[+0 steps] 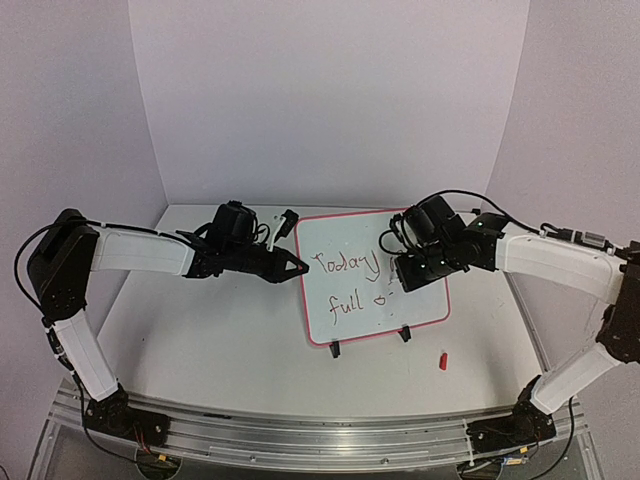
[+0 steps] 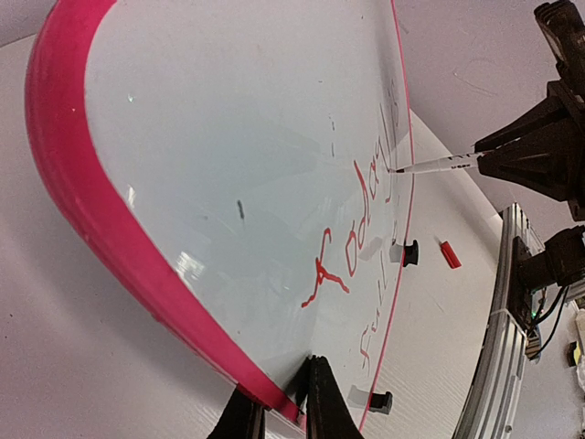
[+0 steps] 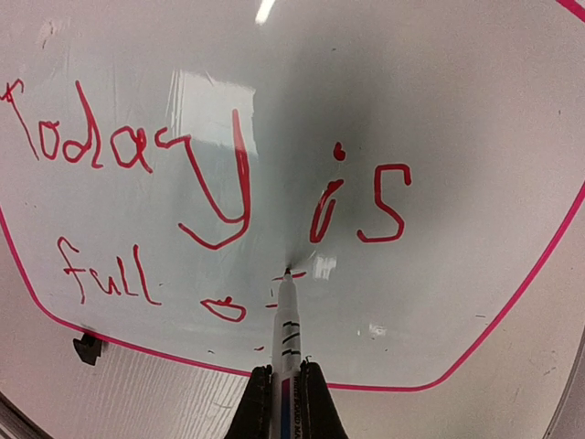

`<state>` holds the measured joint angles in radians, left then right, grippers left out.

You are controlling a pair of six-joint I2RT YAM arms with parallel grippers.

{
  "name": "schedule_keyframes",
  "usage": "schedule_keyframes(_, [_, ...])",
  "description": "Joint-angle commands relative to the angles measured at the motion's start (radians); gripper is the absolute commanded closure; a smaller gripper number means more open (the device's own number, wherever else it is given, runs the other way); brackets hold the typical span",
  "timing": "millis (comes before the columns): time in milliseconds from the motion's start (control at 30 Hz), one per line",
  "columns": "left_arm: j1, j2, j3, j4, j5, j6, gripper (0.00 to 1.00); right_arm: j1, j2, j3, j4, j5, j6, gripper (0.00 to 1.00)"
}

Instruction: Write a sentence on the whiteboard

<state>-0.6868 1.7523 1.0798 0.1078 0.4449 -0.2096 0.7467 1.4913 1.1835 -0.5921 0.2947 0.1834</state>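
The whiteboard point(image 1: 352, 298) with its thin red-pink frame stands tilted on its stand at mid-table. On it the sentence point(image 3: 137, 151) reads "Today is" in red marker, with "full o" and a few short strokes below. My left gripper point(image 1: 299, 267) is shut on the board's left frame edge; its fingers point(image 2: 322, 402) pinch the pink rim point(image 2: 87, 210). My right gripper point(image 3: 285, 382) is shut on a white marker point(image 3: 287, 320) whose tip touches the board just right of the "o". The same marker point(image 2: 441, 165) shows in the left wrist view.
A red marker cap point(image 1: 441, 360) lies on the white table point(image 1: 200, 340) right of the board's front. Two black stand feet point(image 1: 336, 349) point(image 1: 405, 335) stick out under the board. An aluminium rail point(image 1: 300, 435) runs along the near edge.
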Motion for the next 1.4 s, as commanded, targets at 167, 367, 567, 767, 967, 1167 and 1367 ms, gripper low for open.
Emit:
schedule_keyframes(167, [0.032, 0.058, -0.035, -0.124, -0.374, 0.154, 1.00, -0.004, 0.004, -0.013, 0.058, -0.034, -0.009, 1.00])
schedule_keyframes(367, [0.032, 0.054, -0.035, -0.133, -0.380, 0.159, 1.00, -0.004, 0.001, -0.047, 0.004, -0.049, 0.011, 1.00])
schedule_keyframes(567, [0.032, 0.049, -0.037, -0.136, -0.389, 0.161, 1.00, -0.004, -0.006, -0.081, -0.032, -0.061, 0.030, 1.00])
schedule_keyframes(767, [0.032, 0.048, -0.039, -0.136, -0.393, 0.161, 1.00, -0.004, 0.005, -0.094, -0.048, -0.087, 0.039, 1.00])
schedule_keyframes(967, [0.032, 0.049, -0.039, -0.134, -0.394, 0.161, 1.00, -0.004, 0.025, -0.099, -0.046, -0.116, 0.056, 1.00])
schedule_keyframes(1167, [0.032, 0.048, -0.036, -0.134, -0.398, 0.159, 1.00, -0.004, 0.034, -0.093, -0.025, -0.139, 0.064, 1.00])
schedule_keyframes(1367, [0.032, 0.050, -0.038, -0.134, -0.401, 0.159, 1.00, -0.004, 0.019, -0.082, -0.011, -0.164, 0.067, 1.00])
